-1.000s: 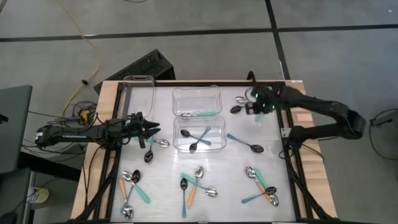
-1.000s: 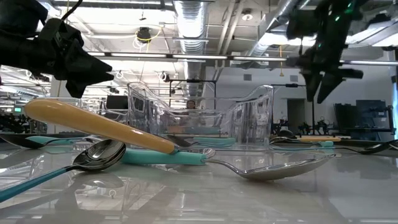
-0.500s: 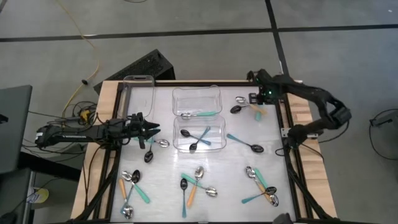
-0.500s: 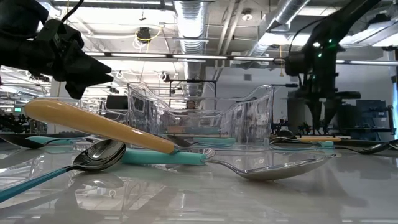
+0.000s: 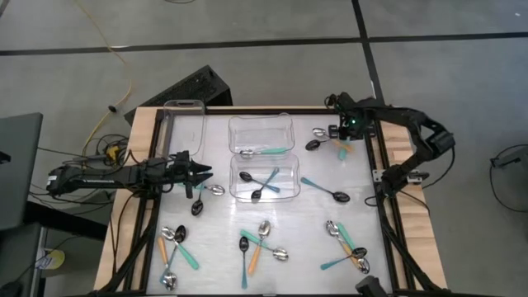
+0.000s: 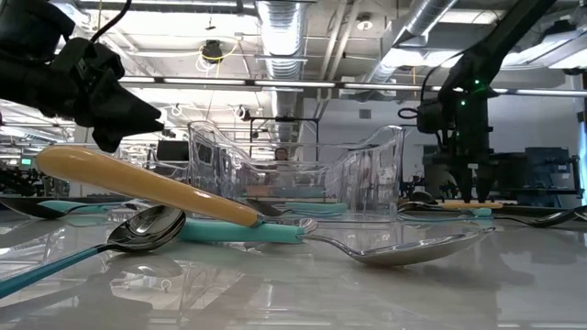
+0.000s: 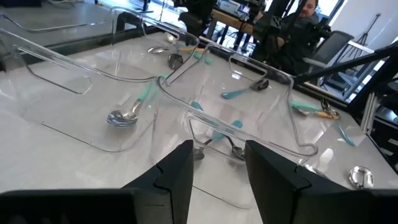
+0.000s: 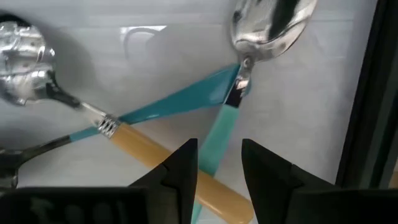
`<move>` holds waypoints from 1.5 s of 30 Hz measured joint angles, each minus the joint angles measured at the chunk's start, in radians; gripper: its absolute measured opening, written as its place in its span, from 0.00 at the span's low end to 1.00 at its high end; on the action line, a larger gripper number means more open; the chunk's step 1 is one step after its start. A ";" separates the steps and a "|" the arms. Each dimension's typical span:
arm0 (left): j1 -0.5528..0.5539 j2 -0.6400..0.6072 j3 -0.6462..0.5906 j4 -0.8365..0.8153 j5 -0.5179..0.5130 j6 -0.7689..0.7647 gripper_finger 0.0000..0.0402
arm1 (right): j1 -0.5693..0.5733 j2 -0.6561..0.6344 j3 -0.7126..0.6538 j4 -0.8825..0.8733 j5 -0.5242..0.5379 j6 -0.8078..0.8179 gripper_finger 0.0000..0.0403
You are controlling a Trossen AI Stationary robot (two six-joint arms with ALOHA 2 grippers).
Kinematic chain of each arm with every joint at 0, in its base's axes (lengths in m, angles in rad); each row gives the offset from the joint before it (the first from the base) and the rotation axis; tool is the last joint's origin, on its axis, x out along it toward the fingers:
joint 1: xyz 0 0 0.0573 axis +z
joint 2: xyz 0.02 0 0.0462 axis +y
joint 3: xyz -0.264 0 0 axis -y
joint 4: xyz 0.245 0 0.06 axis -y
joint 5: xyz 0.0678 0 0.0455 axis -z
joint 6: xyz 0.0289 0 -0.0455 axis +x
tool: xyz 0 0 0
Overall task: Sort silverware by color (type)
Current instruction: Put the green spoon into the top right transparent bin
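Right tool spread apart over crossed spoons beside tubs; left tool released, beside tubs.

Your right pincer sits over the crossed spoons at the bench's far right corner. Your left pincer hovers beside the near tub, which holds teal-handled spoons. More spoons lie scattered along the near edge.
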 joint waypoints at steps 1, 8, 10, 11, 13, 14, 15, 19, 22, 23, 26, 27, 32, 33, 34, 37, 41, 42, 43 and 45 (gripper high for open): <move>0.000 0.000 0.000 0.000 0.000 0.000 0.32 | 0.003 0.000 0.000 -0.001 0.000 0.000 0.37; 0.000 0.000 0.000 -0.005 0.029 -0.020 0.32 | 0.021 0.030 0.001 -0.007 0.045 0.019 0.37; 0.000 0.000 0.000 -0.008 0.034 -0.022 0.32 | 0.030 0.048 0.010 -0.027 0.046 0.019 0.36; 0.000 0.000 0.000 -0.009 0.034 -0.022 0.32 | 0.035 0.059 0.015 -0.038 0.048 0.018 0.36; 0.000 0.000 0.000 -0.009 0.028 -0.022 0.32 | 0.048 0.084 0.023 -0.057 0.052 0.019 0.35; 0.000 0.000 0.000 -0.008 0.026 -0.022 0.32 | 0.055 0.097 0.026 -0.066 0.061 0.019 0.35; 0.000 0.000 0.000 -0.008 0.025 -0.022 0.32 | 0.062 0.111 0.031 -0.076 0.070 0.019 0.35; 0.000 0.000 0.000 -0.008 0.029 -0.022 0.32 | 0.088 0.161 0.054 -0.111 0.122 0.019 0.33; 0.000 0.000 0.000 -0.008 0.029 -0.022 0.32 | 0.100 0.182 0.060 -0.110 0.138 0.004 0.30; 0.000 0.000 0.000 -0.008 0.029 -0.022 0.32 | 0.105 0.184 0.060 -0.105 0.136 -0.001 0.29; 0.000 0.000 0.000 -0.008 0.029 -0.022 0.32 | 0.110 0.183 0.059 -0.078 0.114 -0.030 0.24; 0.000 0.000 0.000 -0.009 0.028 -0.022 0.32 | 0.110 0.179 0.058 -0.074 0.109 -0.031 0.23; 0.000 0.000 0.000 -0.008 0.028 -0.022 0.32 | 0.099 0.148 0.053 -0.066 0.092 -0.032 0.18; 0.000 0.000 0.000 -0.008 0.028 -0.022 0.32 | 0.094 0.136 0.051 -0.067 0.087 -0.034 0.18; 0.000 0.000 0.000 -0.008 0.028 -0.022 0.32 | 0.092 0.121 0.050 -0.063 0.087 -0.034 0.18; 0.000 0.000 0.000 -0.008 0.027 -0.022 0.32 | 0.082 0.062 0.052 -0.047 0.088 -0.039 0.19; 0.000 0.000 0.000 -0.008 0.027 -0.022 0.32 | 0.073 -0.038 0.052 -0.011 0.133 -0.053 0.19; 0.000 0.000 0.000 -0.008 0.027 -0.022 0.32 | 0.071 -0.064 0.052 0.004 0.158 -0.057 0.19; 0.000 0.000 0.000 -0.008 0.026 -0.022 0.32 | 0.069 -0.093 0.052 0.018 0.182 -0.066 0.19; 0.000 0.000 0.000 -0.008 0.024 -0.022 0.32 | 0.071 -0.156 0.053 0.057 0.224 -0.091 0.19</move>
